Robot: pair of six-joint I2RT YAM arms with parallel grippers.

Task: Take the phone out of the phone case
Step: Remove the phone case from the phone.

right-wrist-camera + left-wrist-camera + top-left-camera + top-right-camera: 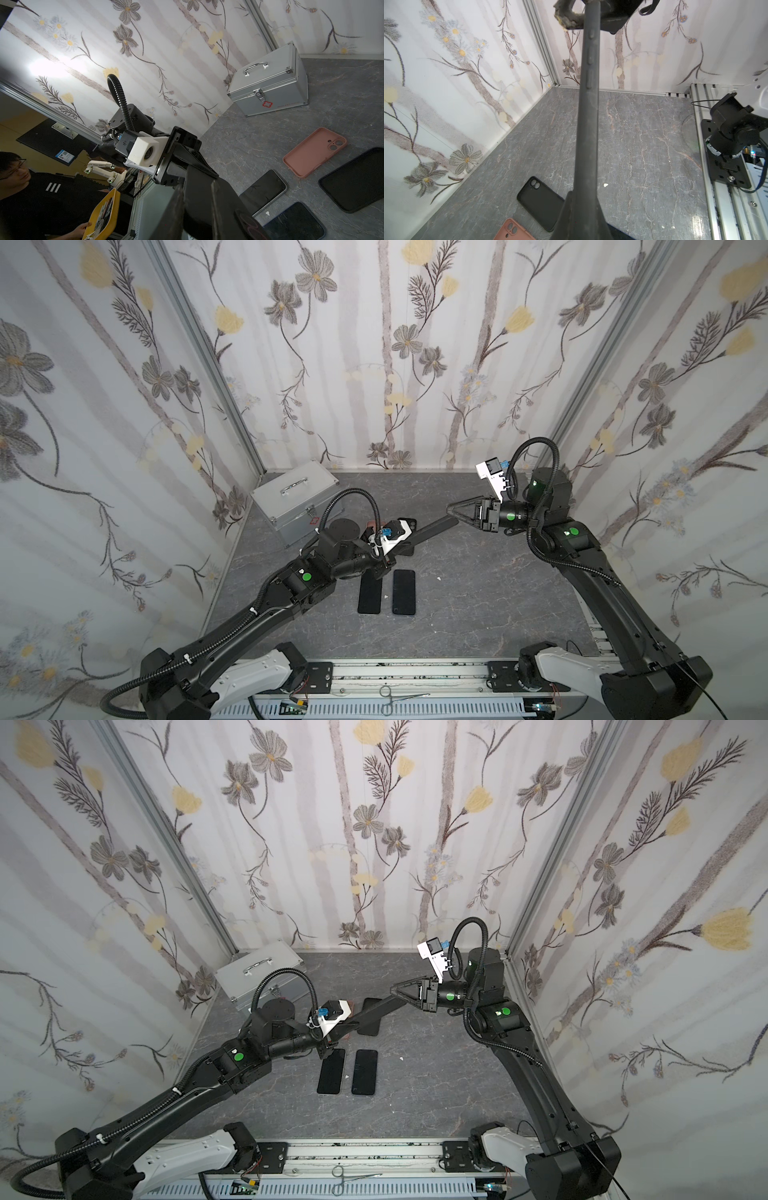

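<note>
Pink case (313, 152); black case (353, 180); grey veined tabletop (342, 93); silver box (270, 91); floral walls (145, 41).

Robot test booth in a laboratory. Flowered wallpaper panels (374, 344) are set between bare aluminium posts (205, 352) around a grey, stone-patterned table (478, 605). A black left arm (249, 614) and right arm (615, 605) are bolted to a metal rail (415, 670) at the front edge. Seen from the right wrist, a man (31, 197) in glasses outside the booth holds a yellow tray (104, 209).

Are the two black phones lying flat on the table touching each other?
Apart. In both top views a strip of grey table shows between one phone and the other phone along their visible sides.
</note>
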